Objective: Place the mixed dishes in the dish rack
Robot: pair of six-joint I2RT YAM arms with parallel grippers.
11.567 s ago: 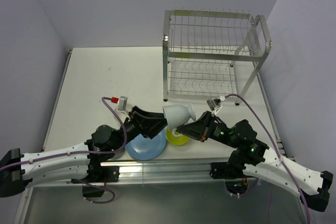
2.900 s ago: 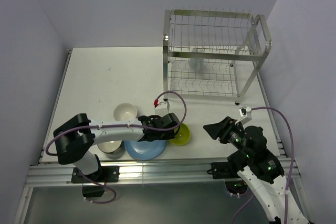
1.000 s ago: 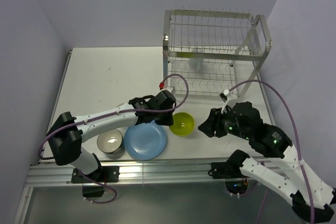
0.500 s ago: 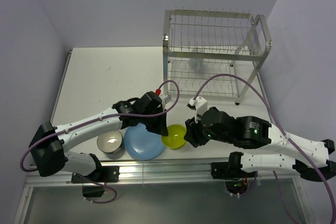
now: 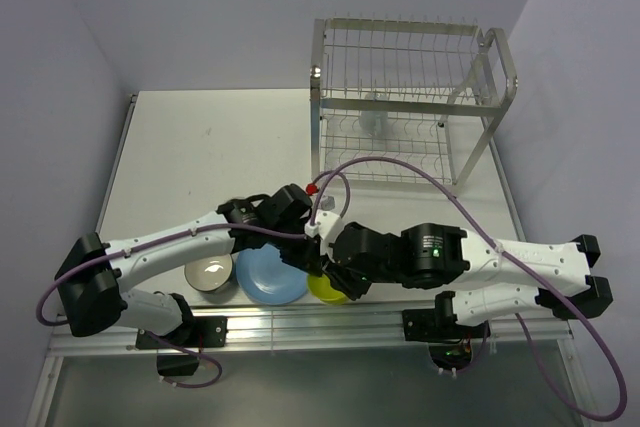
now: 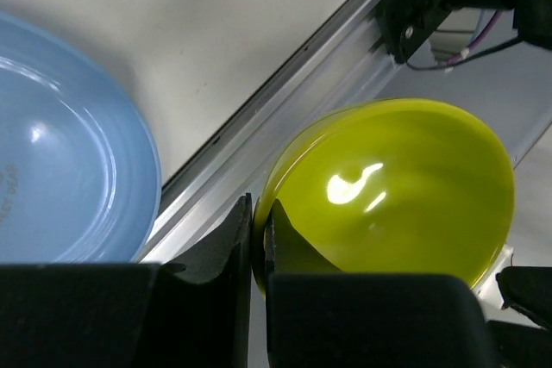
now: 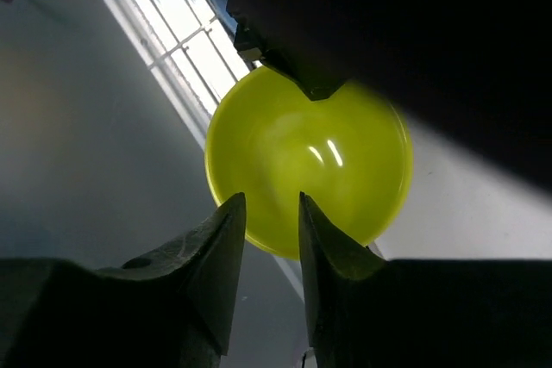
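Since the left gripper (image 6: 259, 213) has its jaws pressed together on the rim of the lime-green bowl (image 6: 388, 187), holding it up over the near rail (image 6: 319, 96), while the right gripper (image 7: 266, 213) nears it from the opposite side with jaws slightly apart and the rim not yet in their gap, I take this for a pass between arms, the dish rack (image 5: 400, 107) standing well beyond both sets of jaws. Just beside the left jaws the blue plate (image 6: 60, 144) lies flat on the white surface (image 5: 200, 147), and plain lilac walls (image 5: 200, 17) close the room on three sides.
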